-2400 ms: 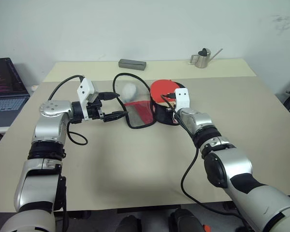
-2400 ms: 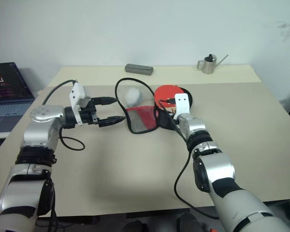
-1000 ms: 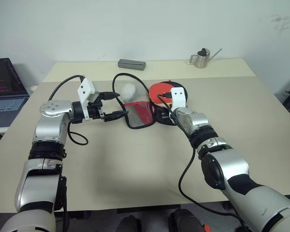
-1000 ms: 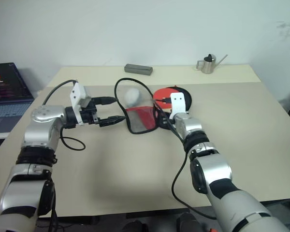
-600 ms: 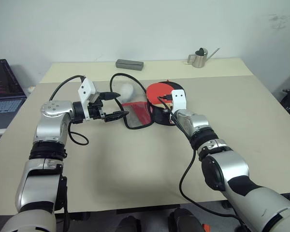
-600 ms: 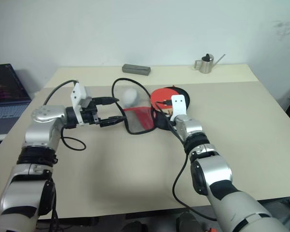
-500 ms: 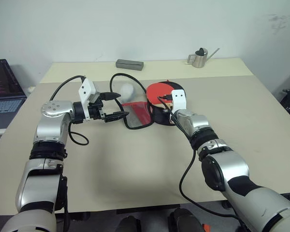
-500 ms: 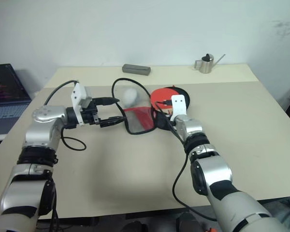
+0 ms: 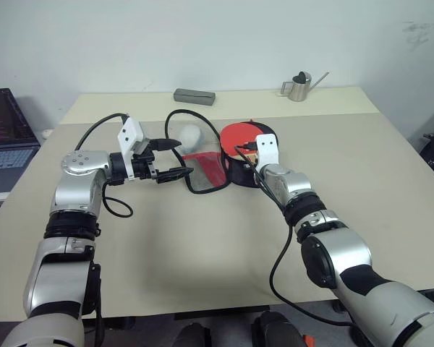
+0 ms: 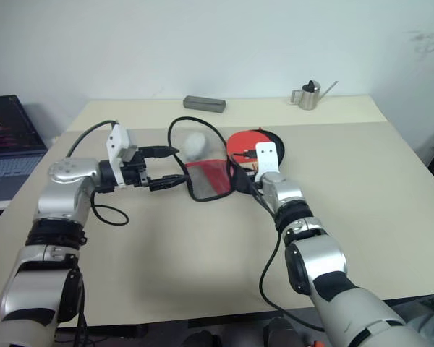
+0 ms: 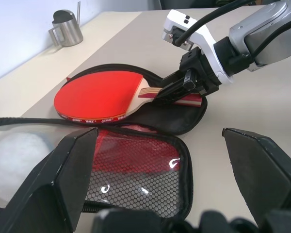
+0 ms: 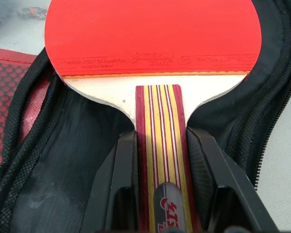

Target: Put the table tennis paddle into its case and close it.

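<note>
right gripper (image 12: 160, 160) clamped on paddle (image 12: 153, 36) handle, held over case (image 11: 150, 119) for insertion | left gripper (image 9: 175, 159) spread wide, empty | lid propped open mid-table (image 9: 202, 238)

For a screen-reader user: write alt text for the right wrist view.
The right gripper is shut on the striped wooden handle of a red table tennis paddle, one black finger on each side. The paddle lies over the black inside of an open case with a zipper rim, a red mesh panel beside it.

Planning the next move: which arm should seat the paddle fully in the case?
Right. The right gripper is shut on the paddle handle, over the open case; the left gripper hangs open beside it.
</note>
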